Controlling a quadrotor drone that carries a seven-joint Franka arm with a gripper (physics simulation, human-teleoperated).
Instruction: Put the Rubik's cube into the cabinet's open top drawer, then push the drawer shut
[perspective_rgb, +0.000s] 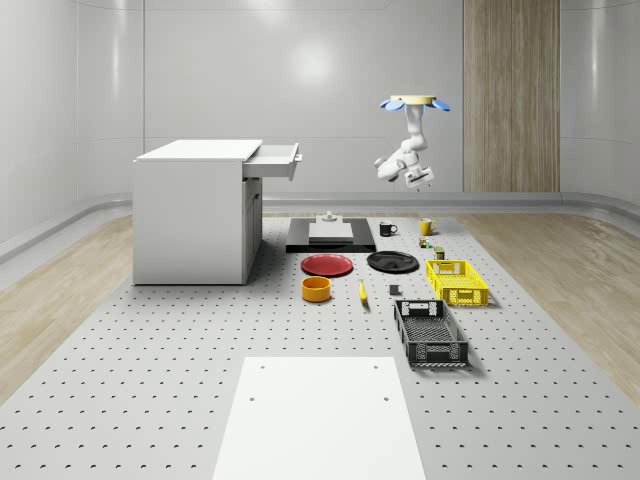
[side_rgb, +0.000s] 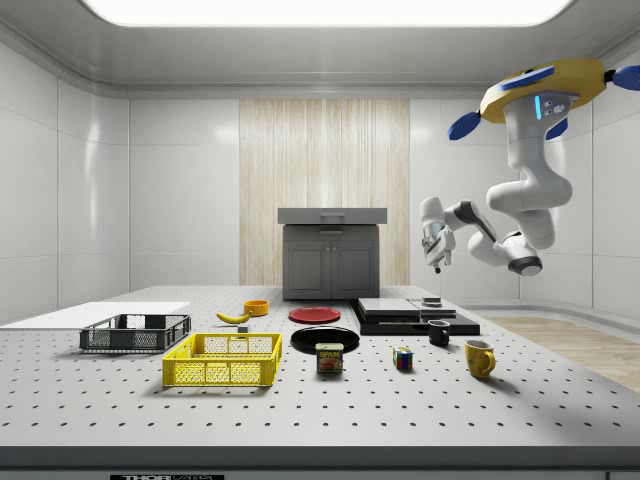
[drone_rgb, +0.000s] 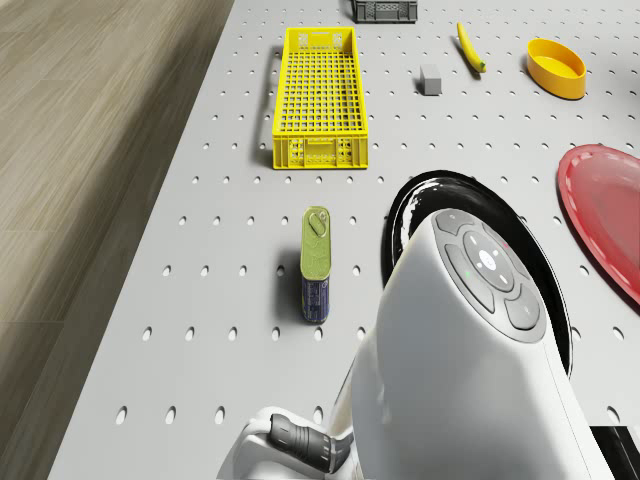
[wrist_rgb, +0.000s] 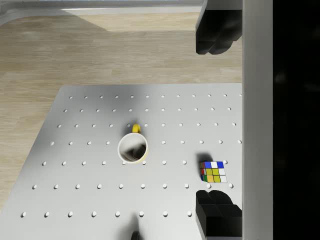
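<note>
Tool (wrist_rgb: 215, 125) hangs open, high above Rubik's cube (wrist_rgb: 213, 171).

I see my drone (perspective_rgb: 414, 103) hovering high in the upper right part of the whole-scene view. The arm (side_rgb: 525, 195) hangs below it, bends at the elbow and reaches toward the side view's left. The gripper (side_rgb: 436, 262) points downward, and its two fingers (wrist_rgb: 216, 31) are spread wide apart, holding nothing.
</note>
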